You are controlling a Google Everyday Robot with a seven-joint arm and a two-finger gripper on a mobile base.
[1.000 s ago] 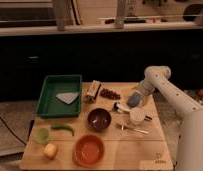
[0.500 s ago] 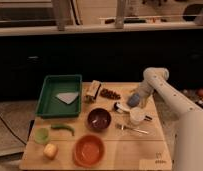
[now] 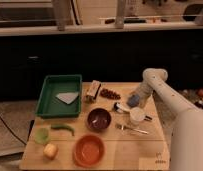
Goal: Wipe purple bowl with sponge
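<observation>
Compared with one second ago, the gripper point(image 3: 137, 98) stands a little lower and more to the left; the other things lie as before. Nearest, on the light wooden table point(image 3: 125, 156), is the larger orange-red bowl point(image 3: 89, 150), close to the front edge, with a small yellow fruit point(image 3: 50, 150) to its left. Behind it, not touching, sits the round dark purple bowl point(image 3: 99, 120), upright, with bare table around it. To its right stands a white cup point(image 3: 136, 116). Just behind the cup, near the right edge, the small blue-grey sponge point(image 3: 132, 103) lies at the tip of the gripper. The gripper covers part of it, and whether it grips the sponge I cannot tell. Farthest left lies a green plastic tray point(image 3: 49, 97) with a grey cloth point(image 3: 68, 97) inside.
</observation>
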